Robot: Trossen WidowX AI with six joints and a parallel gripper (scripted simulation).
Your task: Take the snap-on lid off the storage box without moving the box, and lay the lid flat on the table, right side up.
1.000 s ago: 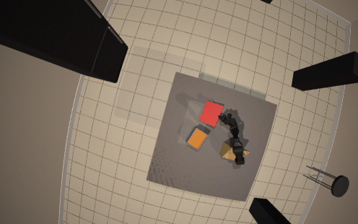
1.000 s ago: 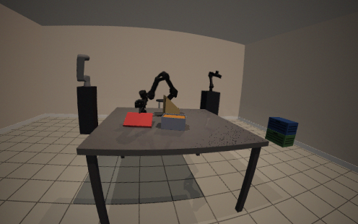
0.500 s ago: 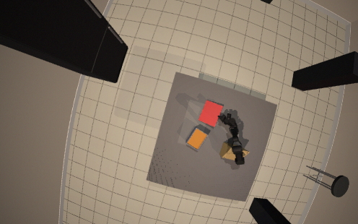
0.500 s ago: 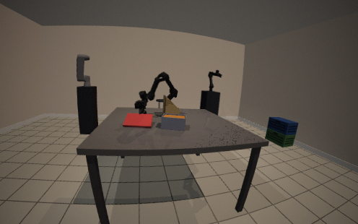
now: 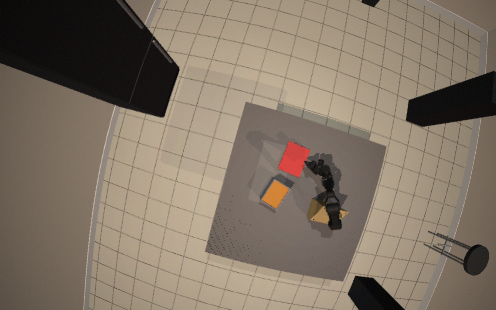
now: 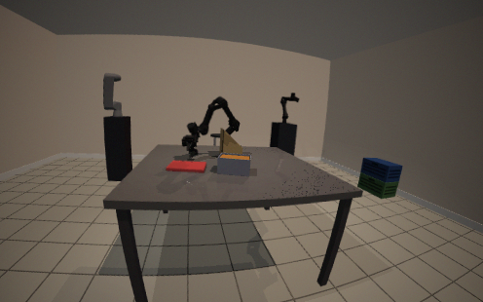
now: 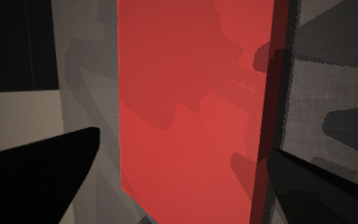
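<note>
The red lid lies flat on the surface toward its far edge, just beside the open box — directly under the tool, which hangs released with jaws wide and empty at the lid's edge nearest the arm, so the tool need only rise clear.

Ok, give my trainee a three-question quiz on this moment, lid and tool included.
1. True or false: the red lid lies flat on the table.
2. The tool is: A) open, holding nothing; B) shut on the lid; C) shut on the box.
3. What colour shows inside the open storage box?

Key:
1. True; it lies beside the box.
2. A; the fingers stand wide apart above the lid.
3. Orange.
</note>
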